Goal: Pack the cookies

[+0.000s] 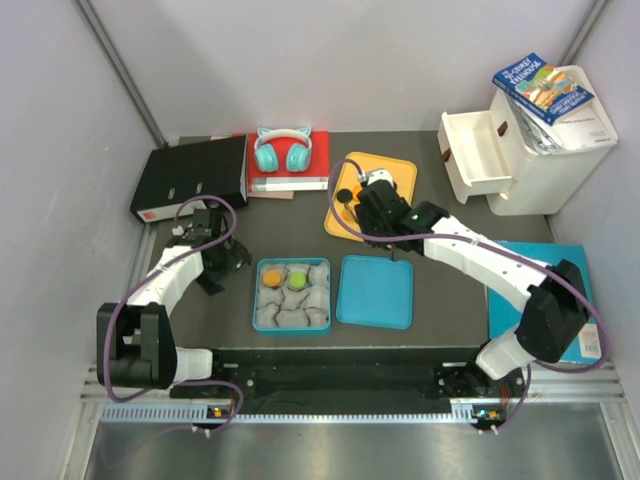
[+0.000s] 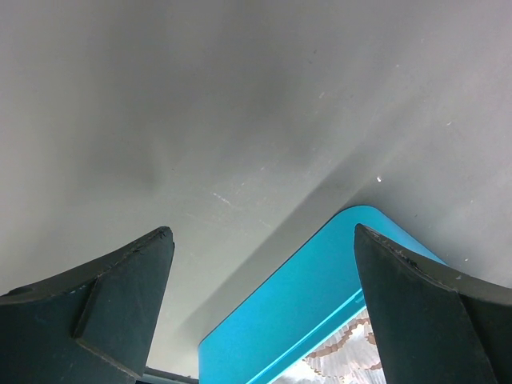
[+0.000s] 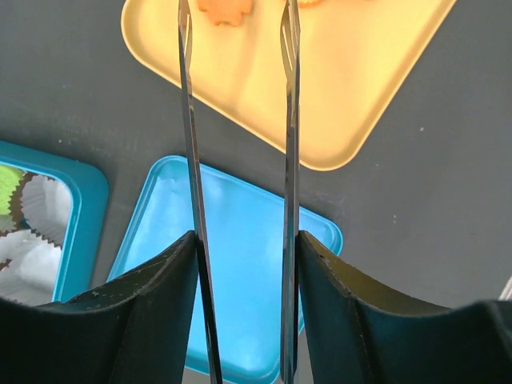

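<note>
A blue box [image 1: 291, 295] of grey-white paper cups holds an orange cookie [image 1: 271, 278] and a green cookie [image 1: 298, 280]. Its blue lid [image 1: 375, 291] lies to its right. A yellow tray [image 1: 372, 196] behind holds a black cookie [image 1: 344, 196]; orange cookies [image 3: 225, 10] show along its left side. My right gripper [image 3: 246, 240] is shut on metal tongs [image 3: 290, 120], whose arms stand apart and reach over the tray. My left gripper [image 2: 262, 230] is open and empty, low beside the box's corner [image 2: 320, 296]. It is left of the box in the top view [image 1: 215, 262].
A black binder [image 1: 192, 176], a red book with teal headphones [image 1: 282, 148] and a white drawer unit [image 1: 520, 145] with a book on top stand along the back. A blue sheet [image 1: 580, 300] lies at the right edge.
</note>
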`<state>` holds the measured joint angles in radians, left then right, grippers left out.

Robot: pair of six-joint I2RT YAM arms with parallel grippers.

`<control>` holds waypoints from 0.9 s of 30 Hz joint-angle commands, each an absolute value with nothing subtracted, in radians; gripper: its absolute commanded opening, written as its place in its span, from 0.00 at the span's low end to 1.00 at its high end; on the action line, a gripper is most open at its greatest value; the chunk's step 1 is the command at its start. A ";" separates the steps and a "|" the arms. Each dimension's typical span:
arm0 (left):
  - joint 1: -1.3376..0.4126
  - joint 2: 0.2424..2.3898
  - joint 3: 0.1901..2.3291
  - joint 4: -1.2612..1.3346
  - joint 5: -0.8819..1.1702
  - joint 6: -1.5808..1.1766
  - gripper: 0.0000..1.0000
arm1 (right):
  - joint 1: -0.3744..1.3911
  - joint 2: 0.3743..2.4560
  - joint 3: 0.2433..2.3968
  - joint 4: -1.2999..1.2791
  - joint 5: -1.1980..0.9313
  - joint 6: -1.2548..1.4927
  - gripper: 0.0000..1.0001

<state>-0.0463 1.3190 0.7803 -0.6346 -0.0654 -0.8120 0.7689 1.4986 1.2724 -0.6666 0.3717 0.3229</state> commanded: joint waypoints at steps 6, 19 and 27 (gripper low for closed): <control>-0.040 1.328 0.773 -0.601 -0.058 -0.799 0.98 | 0.750 1.615 1.336 -0.594 0.351 0.304 0.50; -0.040 1.350 0.773 -0.597 -0.049 -0.799 0.98 | 0.726 1.733 1.410 -0.583 0.339 0.284 0.50; -0.040 1.347 0.770 -0.597 -0.049 -0.798 0.98 | 0.726 1.772 1.436 -0.594 0.345 0.278 0.40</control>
